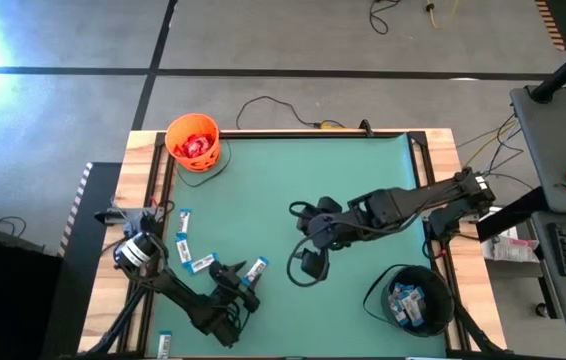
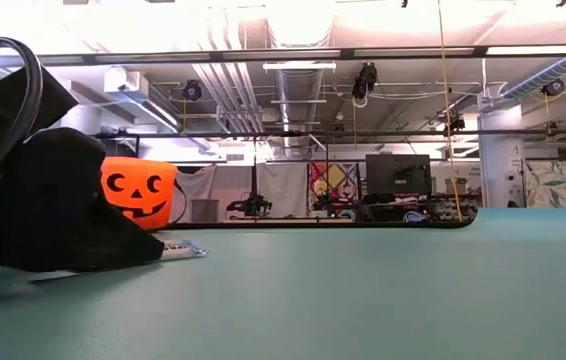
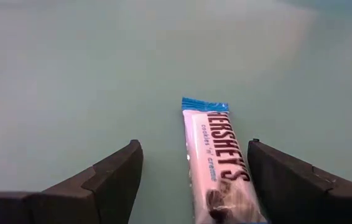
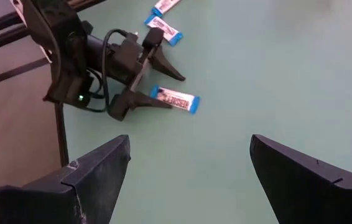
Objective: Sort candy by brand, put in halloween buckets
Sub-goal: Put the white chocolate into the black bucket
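My left gripper (image 1: 246,281) is low over the table's near left part, open. A blue-and-white candy bar (image 3: 216,163) lies flat on the mat between its fingers, closer to one of them; the right wrist view shows the same bar (image 4: 175,99). Several more blue-and-white bars (image 1: 191,250) lie on the mat to the left of it. My right gripper (image 4: 188,162) hovers open over the table's middle (image 1: 308,262). The orange bucket (image 1: 193,140) holds red packets at the far left. The black bucket (image 1: 410,298) holds blue-and-white bars at the near right. My left gripper stands astride the bar, coming at it low from the near left, with its fingers along the bar's length. The bar's near end (image 3: 238,208) lies close against one finger (image 3: 288,180). Whether they touch I cannot tell.
A single bar (image 1: 165,345) lies by the table's near left edge. The green mat (image 1: 293,180) is bare between the orange bucket and my right arm. Black rails (image 1: 148,180) and cables edge the table. In the low view my left gripper (image 2: 53,200) partly hides the orange bucket (image 2: 141,190).
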`<control>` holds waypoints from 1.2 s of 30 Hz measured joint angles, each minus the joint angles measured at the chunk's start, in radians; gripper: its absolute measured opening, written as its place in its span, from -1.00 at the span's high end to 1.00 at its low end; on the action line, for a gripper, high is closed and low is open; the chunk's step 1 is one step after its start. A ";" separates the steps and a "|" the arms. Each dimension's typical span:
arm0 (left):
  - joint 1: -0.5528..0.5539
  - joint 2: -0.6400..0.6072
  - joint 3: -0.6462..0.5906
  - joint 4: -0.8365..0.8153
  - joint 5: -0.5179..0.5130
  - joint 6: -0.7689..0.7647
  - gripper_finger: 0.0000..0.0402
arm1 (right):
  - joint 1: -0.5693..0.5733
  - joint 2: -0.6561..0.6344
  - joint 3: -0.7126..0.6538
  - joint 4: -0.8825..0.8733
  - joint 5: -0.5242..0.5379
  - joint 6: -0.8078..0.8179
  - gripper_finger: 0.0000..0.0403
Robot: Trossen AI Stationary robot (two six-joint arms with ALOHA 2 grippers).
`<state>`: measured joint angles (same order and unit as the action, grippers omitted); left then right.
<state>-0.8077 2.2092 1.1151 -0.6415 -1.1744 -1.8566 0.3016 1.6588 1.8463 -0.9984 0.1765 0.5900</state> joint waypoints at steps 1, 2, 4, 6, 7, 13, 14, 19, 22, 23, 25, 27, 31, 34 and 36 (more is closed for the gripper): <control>0.001 0.007 0.001 0.005 -0.003 0.008 -0.37 | 0.000 0.001 -0.003 0.011 0.000 -0.006 -0.61; 0.002 0.017 0.004 0.011 -0.007 0.028 -0.37 | 0.000 0.001 -0.004 0.022 0.000 -0.010 -0.61; 0.004 0.031 0.013 0.025 -0.015 0.070 -0.37 | -0.005 0.000 -0.004 0.048 0.000 -0.023 -0.61; 0.009 0.040 0.027 0.037 -0.011 0.092 -0.37 | -0.011 -0.001 -0.004 0.051 0.000 -0.033 -0.61; 0.011 0.041 0.029 0.039 -0.007 0.094 -0.36 | -0.014 -0.001 -0.004 0.051 -0.001 -0.035 -0.61; 0.032 0.044 0.031 0.073 0.029 0.114 -0.16 | -0.018 0.000 -0.004 0.056 -0.001 -0.053 -0.61; 0.037 0.044 0.030 0.075 0.029 0.129 -0.11 | -0.018 0.000 -0.004 0.059 -0.001 -0.058 -0.61; 0.057 0.044 0.033 0.122 0.040 0.246 0.11 | -0.019 0.000 -0.004 0.079 -0.001 -0.079 -0.61; 0.066 0.043 0.027 0.132 0.050 0.290 0.21 | -0.019 0.000 -0.004 0.078 -0.001 -0.079 -0.61; 0.067 0.043 0.026 0.136 0.054 0.301 0.25 | -0.019 0.000 -0.004 0.078 -0.001 -0.079 -0.61; 0.069 0.044 0.025 0.142 0.055 0.321 0.32 | -0.019 0.000 -0.004 0.080 -0.001 -0.079 -0.61; 0.069 0.044 0.024 0.148 0.061 0.335 0.40 | -0.018 0.000 -0.004 0.082 -0.001 -0.079 -0.61; 0.069 0.043 0.023 0.156 0.060 0.355 0.54 | -0.019 0.000 -0.004 0.102 -0.001 -0.104 -0.61; 0.070 0.035 0.023 0.148 0.066 0.355 0.54 | -0.019 0.000 -0.004 0.106 0.001 -0.144 -0.61; 0.073 0.014 0.025 0.125 0.097 0.356 0.54 | -0.018 0.000 -0.004 0.107 0.014 -0.192 -0.61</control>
<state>-0.7347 2.2237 1.1397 -0.5168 -1.0776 -1.5005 0.2836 1.6588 1.8427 -0.8916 0.1909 0.3983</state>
